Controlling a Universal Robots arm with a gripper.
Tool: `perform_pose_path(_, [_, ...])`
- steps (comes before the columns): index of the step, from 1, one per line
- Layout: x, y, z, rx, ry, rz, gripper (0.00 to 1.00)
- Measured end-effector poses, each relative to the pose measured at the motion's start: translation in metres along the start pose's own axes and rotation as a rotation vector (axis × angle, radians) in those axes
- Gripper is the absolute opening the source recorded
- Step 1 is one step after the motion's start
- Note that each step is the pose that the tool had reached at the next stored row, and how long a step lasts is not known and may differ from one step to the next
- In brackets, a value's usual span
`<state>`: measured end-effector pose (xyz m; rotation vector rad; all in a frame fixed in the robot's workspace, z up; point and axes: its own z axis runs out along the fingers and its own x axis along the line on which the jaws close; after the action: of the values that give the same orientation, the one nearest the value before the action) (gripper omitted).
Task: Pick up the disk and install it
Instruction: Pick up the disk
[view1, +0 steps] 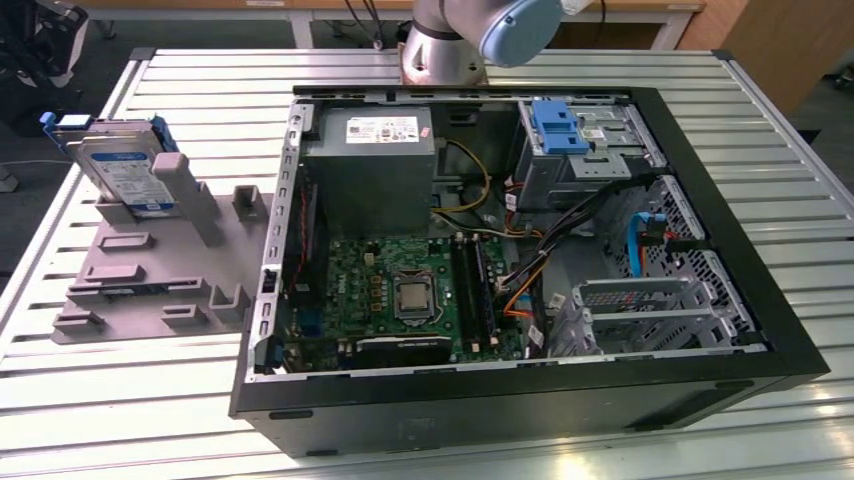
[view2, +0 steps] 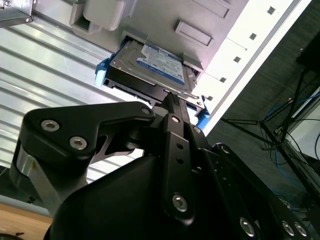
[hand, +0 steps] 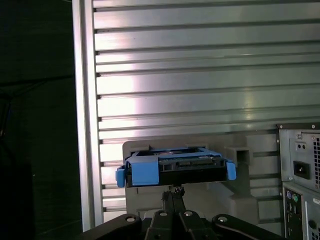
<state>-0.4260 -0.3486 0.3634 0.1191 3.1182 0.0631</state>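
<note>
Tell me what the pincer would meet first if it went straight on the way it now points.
The disk: in both wrist views the pincer aims at its near edge, where it stands in the grey stand. The gap between them is unclear.

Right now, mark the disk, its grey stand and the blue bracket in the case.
disk (view1: 118, 166), exterior view, on its label face.
grey stand (view1: 167, 265), exterior view, on its flat base.
blue bracket (view1: 554, 125), exterior view, on its middle.
</note>
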Motion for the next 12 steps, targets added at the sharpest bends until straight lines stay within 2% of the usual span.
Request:
perform_pose_path(9, [0.0,0.0003,0.0,0.0007,0.0,-0.003,0.11])
perform_pose_path(12, [0.0001,0.0004,0.0001,0.0001,0.0012,-0.033,0.11])
